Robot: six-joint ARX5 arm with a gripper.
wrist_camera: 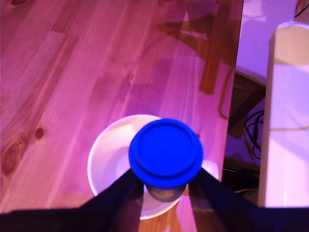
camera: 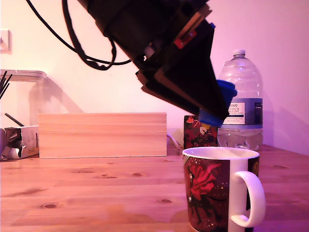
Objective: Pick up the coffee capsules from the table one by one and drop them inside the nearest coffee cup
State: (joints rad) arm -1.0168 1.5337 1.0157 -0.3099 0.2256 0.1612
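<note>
Above the lower right of the exterior view, a small bright blue plastic coffee capsule (camera: 218, 102) is held in the air between the two dark fingers of the black gripper (camera: 215, 108), whose jaws are closed against its sides. It hangs directly over the open mouth of the large white ceramic mug with a dark wrap printed with red flowers (camera: 219, 188), clear of the white rim. The mug's loop handle is turned toward the exterior view's right. In the wrist view the capsule's round flat face (wrist_camera: 165, 152) is seen in the centre, gripped from both sides by the fingers (wrist_camera: 120, 191), and the mug's white interior (wrist_camera: 113, 159) lies beneath it, partly covered by it. The mug stands on the light pine tabletop with dark knots (camera: 96, 188). Farther back, a plain pale wooden box (camera: 102, 135) is seen at the middle left, a small floral-print box (camera: 195, 133) behind the mug, and a clear water bottle with a blue label (camera: 240, 101) at the right.
</note>
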